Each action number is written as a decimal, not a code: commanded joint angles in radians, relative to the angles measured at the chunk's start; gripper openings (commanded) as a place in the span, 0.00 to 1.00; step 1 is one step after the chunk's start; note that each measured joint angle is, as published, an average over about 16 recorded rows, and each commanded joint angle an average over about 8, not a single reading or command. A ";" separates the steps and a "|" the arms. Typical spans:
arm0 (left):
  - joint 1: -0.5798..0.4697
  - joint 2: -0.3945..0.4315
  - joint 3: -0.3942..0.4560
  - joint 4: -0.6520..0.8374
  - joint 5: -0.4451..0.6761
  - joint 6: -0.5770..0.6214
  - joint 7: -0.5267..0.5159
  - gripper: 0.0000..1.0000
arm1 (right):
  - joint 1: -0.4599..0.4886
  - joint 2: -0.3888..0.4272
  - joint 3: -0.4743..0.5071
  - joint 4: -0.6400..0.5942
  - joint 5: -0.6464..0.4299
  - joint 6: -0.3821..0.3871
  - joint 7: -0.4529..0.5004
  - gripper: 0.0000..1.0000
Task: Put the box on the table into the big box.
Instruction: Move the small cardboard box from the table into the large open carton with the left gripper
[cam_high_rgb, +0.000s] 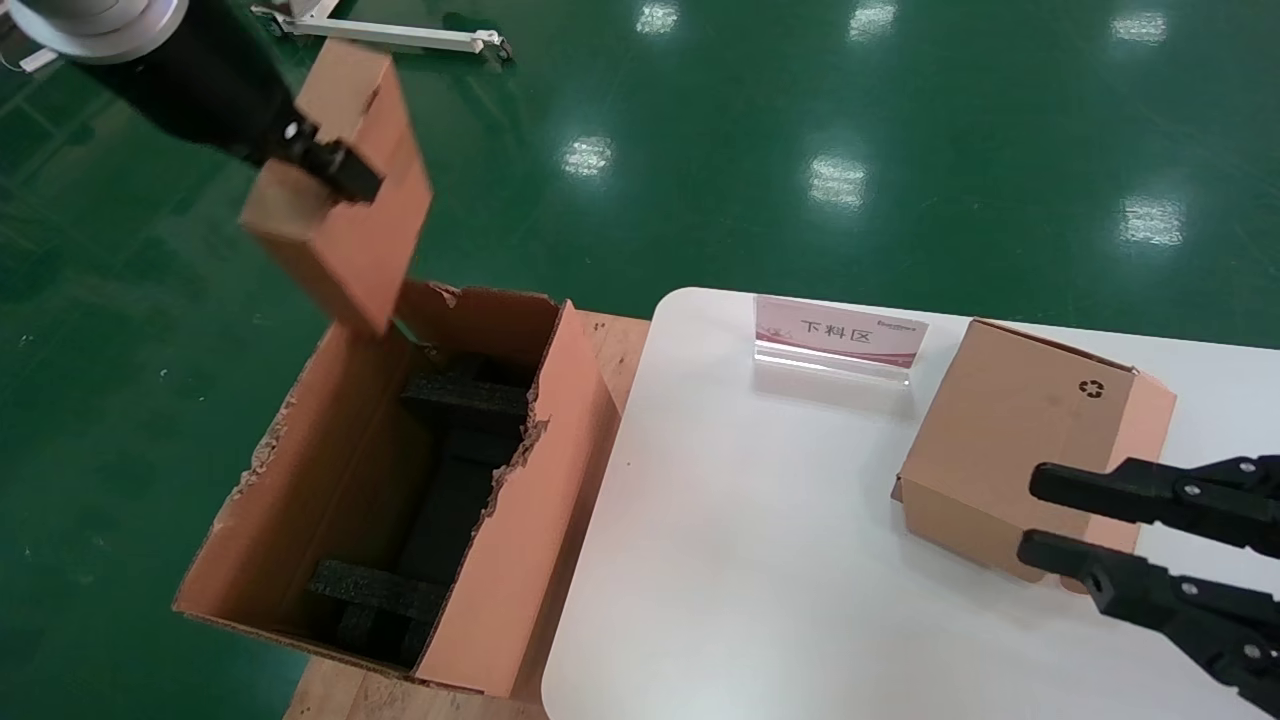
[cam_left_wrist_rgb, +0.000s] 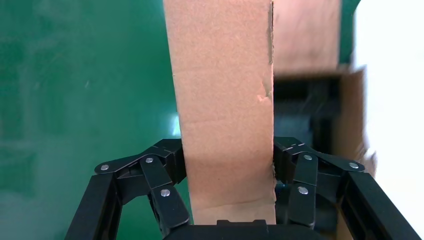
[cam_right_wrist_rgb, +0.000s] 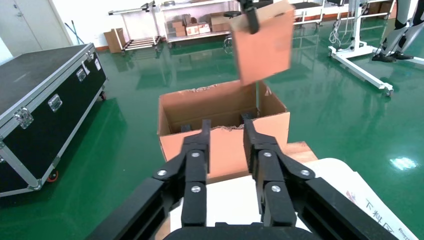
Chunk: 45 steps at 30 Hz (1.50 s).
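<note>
Head view. The left gripper (cam_high_rgb: 340, 172) is raised high over the green floor (cam_high_rgb: 800, 150), clamped on the box (cam_high_rgb: 345, 190). The box is slim, plain brown cardboard, oblong, held tilted with a broad face toward the camera and its lowest corner hanging over the far rim of the big box (cam_high_rgb: 520, 520). It is in the air, touching neither the table (cam_high_rgb: 760, 560) nor the big box. The big box stands just off the table's left edge, open-topped, deep, with ragged torn rims and black foam blocks (cam_high_rgb: 450, 470) inside. On the table: a small sign stand (cam_high_rgb: 838, 338) near the far edge, and a cube-like carton (cam_high_rgb: 1010, 450) with a recycling mark toward the right edge. The right gripper (cam_high_rgb: 1030, 520) hovers at the near right, fingers slightly apart, just beside the cube-like carton.

Left wrist view. Left gripper fingers (cam_left_wrist_rgb: 165, 195) press both broad faces of the box (cam_left_wrist_rgb: 225, 115). Its cardboard is matte brown, with a small nick on one long edge. The big box's dark interior (cam_left_wrist_rgb: 305, 110) shows beyond.

Right wrist view. The right gripper (cam_right_wrist_rgb: 226, 131) is unclenched, nothing between its fingers. Beyond it, the big box (cam_right_wrist_rgb: 225, 145) stands with the box (cam_right_wrist_rgb: 262, 47) suspended above its opening. A black flight case (cam_right_wrist_rgb: 45, 100) stands on the floor.
</note>
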 joint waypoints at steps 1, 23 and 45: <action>-0.019 0.021 0.041 0.035 -0.016 0.037 0.019 0.00 | 0.000 0.000 0.000 0.000 0.000 0.000 0.000 1.00; -0.104 0.127 0.300 0.223 -0.255 0.110 0.041 0.00 | 0.000 0.000 0.000 0.000 0.000 0.000 0.000 1.00; -0.131 0.084 0.453 0.247 -0.481 0.084 0.150 0.00 | 0.000 0.000 0.000 0.000 0.000 0.000 0.000 1.00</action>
